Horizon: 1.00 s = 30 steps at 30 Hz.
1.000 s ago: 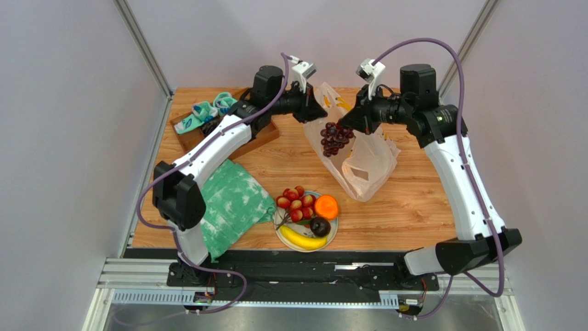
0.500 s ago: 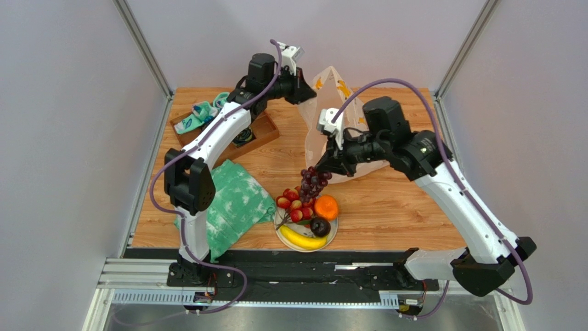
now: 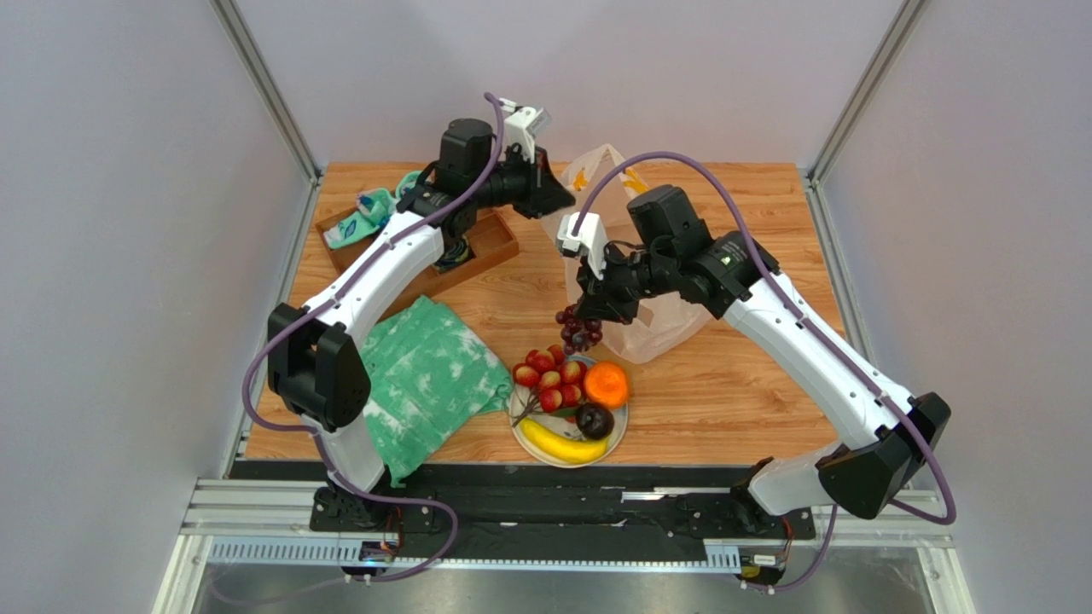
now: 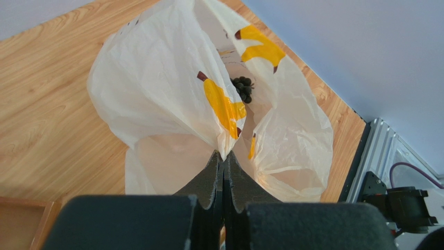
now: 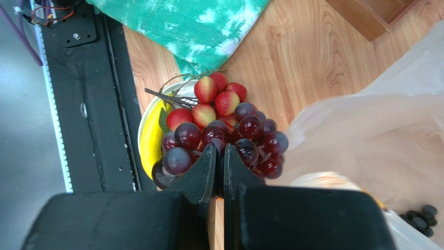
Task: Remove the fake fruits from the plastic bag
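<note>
Two tools, both clenched. The left tool (image 4: 224, 159) pinches a fold at the top of the plastic bag (image 4: 156, 88), jaws tight on the film. It holds the bag up at far-centre of the desk (image 3: 744, 371). Bag's lower part sags onto the desk, mouth gaping toward the wrist cam. Inside the bag sits a small dark bumpy clump (image 4: 242, 88); can't tell what it is.

The right tool (image 5: 220, 156) grips the grape bunch (image 5: 250, 140) by its top, jaws nearly together w/ the bunch hanging below. Grapes are outside the bag, just beside its near-left side, over the far edge of the plate (image 3: 624, 429). Can't tell whether they touch the fruit under them.

On the plate:
- red ball cluster (image 3: 545, 377) on stems, far-left
- orange (image 3: 606, 384), far-right
- dark round fruit (image 3: 594, 420), mid
- banana (image 3: 562, 443), along the near rim

Plate sits near-centre of the desk, btwn the two arm bases. Green-white cloth (image 3: 430, 377) lies just left of the plate. Wooden tray (image 3: 481, 243) is far-left, partly under the left arm.
</note>
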Each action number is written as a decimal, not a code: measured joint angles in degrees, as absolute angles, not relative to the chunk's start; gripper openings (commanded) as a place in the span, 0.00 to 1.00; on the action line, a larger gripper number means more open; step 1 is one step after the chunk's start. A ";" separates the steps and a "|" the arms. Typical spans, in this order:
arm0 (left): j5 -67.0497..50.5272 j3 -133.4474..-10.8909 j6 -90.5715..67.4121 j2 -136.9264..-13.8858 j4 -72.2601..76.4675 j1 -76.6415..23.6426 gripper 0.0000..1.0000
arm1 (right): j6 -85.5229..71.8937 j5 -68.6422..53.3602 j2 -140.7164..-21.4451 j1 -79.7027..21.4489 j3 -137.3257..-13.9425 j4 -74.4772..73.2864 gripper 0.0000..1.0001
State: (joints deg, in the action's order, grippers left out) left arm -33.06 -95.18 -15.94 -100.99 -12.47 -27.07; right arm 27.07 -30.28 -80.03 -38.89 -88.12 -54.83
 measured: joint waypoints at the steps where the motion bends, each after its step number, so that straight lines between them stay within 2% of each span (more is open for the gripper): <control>1: -33.12 -95.13 -15.97 -100.62 -12.49 -27.07 0.00 | 27.11 -29.98 -80.31 -38.89 -88.12 -54.52 0.00; 13: -33.41 -91.96 -15.90 -98.35 -12.47 -27.07 0.00 | 28.60 -27.81 -87.35 -40.42 -88.23 -53.08 0.00; 23: -33.45 -91.74 -15.94 -97.82 -12.45 -27.05 0.00 | 30.50 -27.40 -86.98 -44.47 -88.01 -53.56 0.03; 30: -34.22 -91.74 -15.99 -97.82 -12.45 -27.05 0.00 | 32.45 -26.22 -83.09 -50.06 -81.67 -54.17 0.03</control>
